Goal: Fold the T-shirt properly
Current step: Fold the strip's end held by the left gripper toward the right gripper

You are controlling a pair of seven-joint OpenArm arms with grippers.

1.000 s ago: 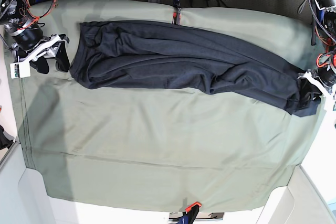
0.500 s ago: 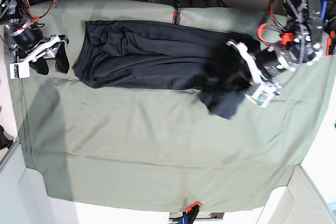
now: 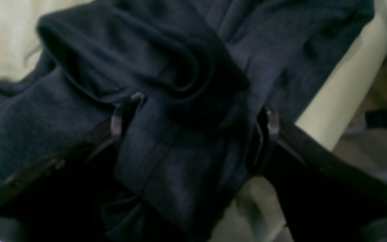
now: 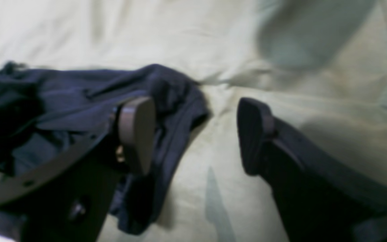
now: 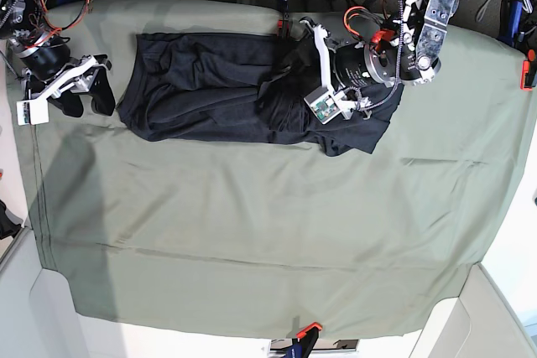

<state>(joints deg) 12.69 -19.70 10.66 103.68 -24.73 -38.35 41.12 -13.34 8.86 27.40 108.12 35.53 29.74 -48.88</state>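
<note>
T-shirt (image 5: 210, 90) near the cloth's (image 5: 252, 241) far edge, one end folded inward yet bunched, neatening left; left gripper (image 3: 193, 131) wide astride fabric, right gripper (image 4: 197, 134) wide, empty.

The left gripper (image 3: 193, 131) reached in over the middle of the scene, wrist bent low, its fingers (image 3: 270, 121) spread wide apart. The right gripper (image 4: 193, 134) sat far out at its own side, fingers (image 4: 136, 131) parted too, gripping nothing.
</note>
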